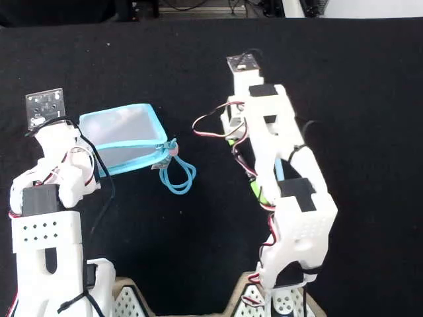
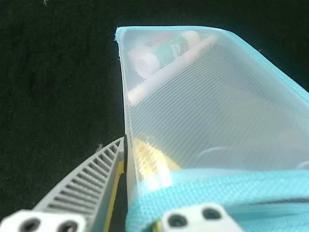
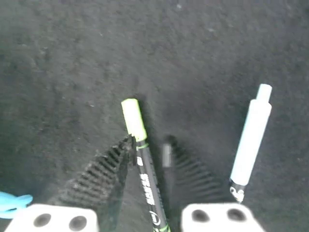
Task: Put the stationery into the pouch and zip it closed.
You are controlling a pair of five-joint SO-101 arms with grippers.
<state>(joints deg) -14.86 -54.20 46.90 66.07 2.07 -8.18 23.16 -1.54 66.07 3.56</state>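
Left jaws: clamped on pouch end.
Pouch (image 1: 125, 135): translucent, teal-edged, on counter (image 1: 344, 79); holds green-white tube (image 2: 161, 53), apparently pens too.
Right jaws: open, flanking lime-capped pen (image 3: 133, 120).
White marker (image 3: 250, 140): just beside, on counter.

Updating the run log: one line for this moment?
left gripper: shut on pouch | right gripper: open, astride green-capped pen | white pen: on table

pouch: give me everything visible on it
Translucent ribbed white pouch, light blue trim and zipper tape, blue cord loop at one end. It rests on the black table; the left gripper clamps one edge. Through its wall show a white-capped green stick and a pale pen. Zip state unclear.
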